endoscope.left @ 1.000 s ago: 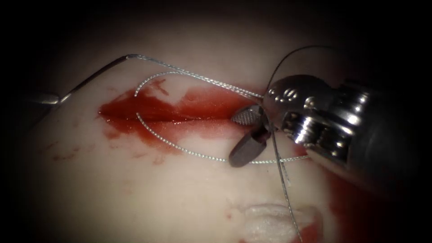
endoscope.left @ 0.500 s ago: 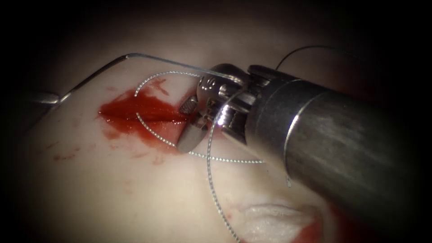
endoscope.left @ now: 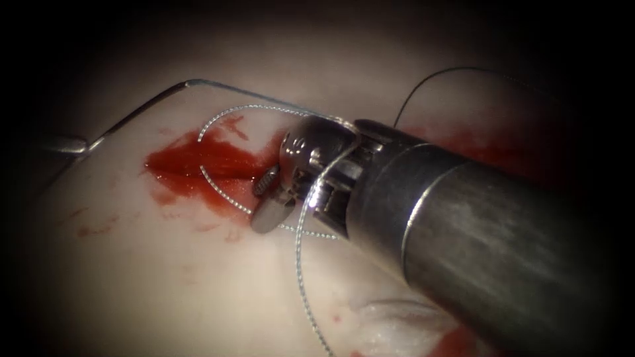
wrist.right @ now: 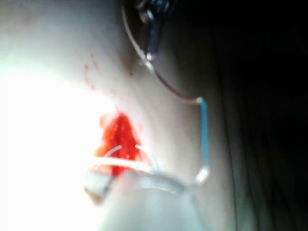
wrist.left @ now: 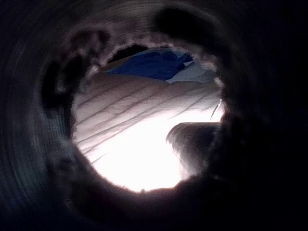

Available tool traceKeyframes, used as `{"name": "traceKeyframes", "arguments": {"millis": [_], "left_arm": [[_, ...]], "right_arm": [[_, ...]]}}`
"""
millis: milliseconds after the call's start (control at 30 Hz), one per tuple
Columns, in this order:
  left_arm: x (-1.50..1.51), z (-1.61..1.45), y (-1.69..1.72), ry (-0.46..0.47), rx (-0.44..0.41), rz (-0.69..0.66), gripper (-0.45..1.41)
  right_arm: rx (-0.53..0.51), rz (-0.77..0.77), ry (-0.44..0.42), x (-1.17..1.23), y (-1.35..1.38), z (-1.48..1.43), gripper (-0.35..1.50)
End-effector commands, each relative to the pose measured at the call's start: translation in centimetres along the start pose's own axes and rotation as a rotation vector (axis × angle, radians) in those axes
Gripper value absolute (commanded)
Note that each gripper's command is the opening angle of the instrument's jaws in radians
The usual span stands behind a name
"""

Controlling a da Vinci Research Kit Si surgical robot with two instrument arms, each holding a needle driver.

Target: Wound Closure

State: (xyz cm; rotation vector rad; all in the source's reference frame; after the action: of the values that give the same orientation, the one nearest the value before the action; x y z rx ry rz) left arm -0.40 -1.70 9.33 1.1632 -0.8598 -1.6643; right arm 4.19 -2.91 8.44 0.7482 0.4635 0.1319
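Note:
The tissue [endoscope.left: 165, 277] has a horizontal cut [endoscope.left: 198, 165] filled with red fluid. My right tool [endoscope.left: 263, 197] reaches in from the right, its jaws open over the middle of the cut and holding nothing. Thread [endoscope.left: 301, 264] lies over its wrist and loops across the cut by the lower jaw. At the far left, my left tool [endoscope.left: 69, 144] is shut partway along the curved needle [endoscope.left: 142, 109], which arches free above the tissue. The right wrist view shows the left tool [wrist.right: 151, 24], the needle [wrist.right: 163, 79] and the thread [wrist.right: 204, 130] running from it.
A pale fatty patch [endoscope.left: 397, 317] with red fluid beside it lies below the right tool's shaft. More thread [endoscope.left: 430, 76] arcs behind the shaft. In the left wrist view a blue cloth [wrist.left: 154, 62] lies beyond the ridged tissue [wrist.left: 134, 110].
The right tool has moved left along the cut with open jaws, and the thread now lies over its wrist. The left tool and the needle have stayed still.

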Motion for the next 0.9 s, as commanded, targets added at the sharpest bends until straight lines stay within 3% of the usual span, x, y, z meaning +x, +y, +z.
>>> {"name": "traceKeyframes", "arguments": {"millis": [33, 67, 133, 567, 633, 700, 733, 800, 900], "left_arm": [[-0.09, 0.04, -0.09, -0.003, 0.005, 0.005, -0.45], [-0.09, 0.04, -0.09, -0.003, 0.005, 0.005, -0.45], [-0.09, 0.04, -0.09, -0.003, 0.005, 0.005, -0.45], [-0.09, 0.04, -0.1, -0.003, 0.005, 0.005, -0.45], [-0.09, 0.04, -0.1, -0.002, 0.005, 0.004, -0.45], [-0.09, 0.04, -0.1, -0.003, 0.008, 0.004, -0.45], [-0.09, 0.04, -0.1, -0.003, 0.008, 0.004, -0.45], [-0.09, 0.04, -0.11, -0.003, 0.008, 0.003, -0.45], [-0.09, 0.04, -0.11, -0.003, 0.008, 0.003, -0.45]], "right_arm": [[-0.003, -0.002, 0.002, 0.08, 0.09, 0.02, -0.03], [-0.005, -0.004, -0.003, 0.07, 0.09, 0.03, -0.08], [-0.005, -0.003, -0.007, 0.05, 0.1, 0.03, -0.35], [0.036, 0.062, -0.034, -0.11, 0.1, -0.1, -0.35], [0.05, 0.098, -0.043, -0.23, 0.08, -0.19, -0.35], [0.059, 0.157, -0.059, -0.55, 0.04, -0.33, -0.35], [0.059, 0.157, -0.059, -0.55, 0.04, -0.33, -0.35], [0.036, 0.167, -0.047, -0.95, -0.01, -0.47, -0.35], [0.019, 0.173, -0.033, -1.13, -0.04, -0.54, -0.35]]}}
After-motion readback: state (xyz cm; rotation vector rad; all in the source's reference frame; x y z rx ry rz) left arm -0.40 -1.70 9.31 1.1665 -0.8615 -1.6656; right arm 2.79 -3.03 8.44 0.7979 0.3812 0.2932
